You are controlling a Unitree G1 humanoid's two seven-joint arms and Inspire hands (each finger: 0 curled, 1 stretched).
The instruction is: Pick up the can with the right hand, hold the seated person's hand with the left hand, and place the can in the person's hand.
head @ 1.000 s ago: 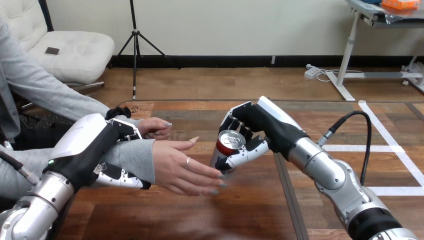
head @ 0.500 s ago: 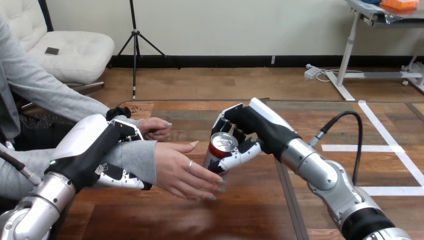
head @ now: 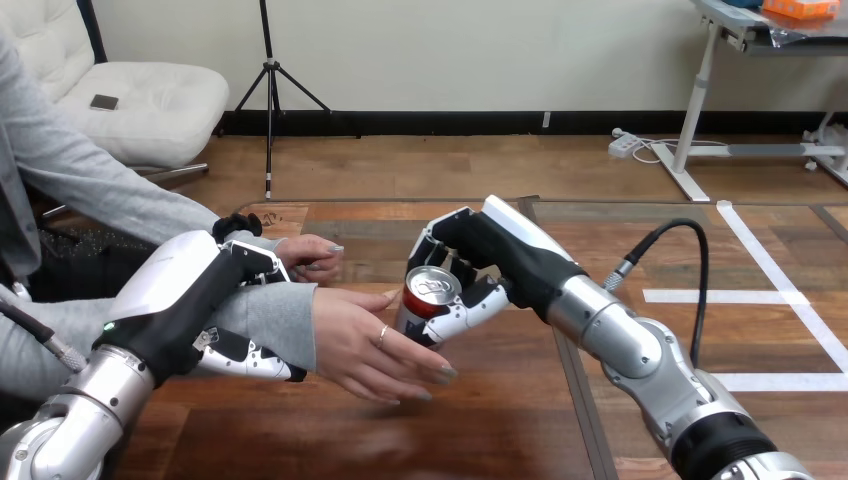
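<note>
A red and silver can point(head: 424, 300) is upright in my right hand point(head: 478, 265), whose fingers and thumb curl round it. The can hangs just by the thumb and fingers of the person's hand point(head: 370, 345), which is open with its back toward me at the middle of the table. Whether the can touches the hand I cannot tell. My left hand point(head: 205, 295) is shut round the person's grey-sleeved wrist point(head: 270, 320), fingers over the top and thumb underneath. The person's other hand point(head: 310, 255) rests on the table behind my left hand.
The wooden table point(head: 480, 420) stretches in front and to the right, with a dark seam running toward me at the right of the can. My right forearm point(head: 640, 355) crosses the table's right half.
My right hand has carried the can to the left, from beside the person's fingertips to beside their thumb. My left hand keeps its hold on the wrist.
</note>
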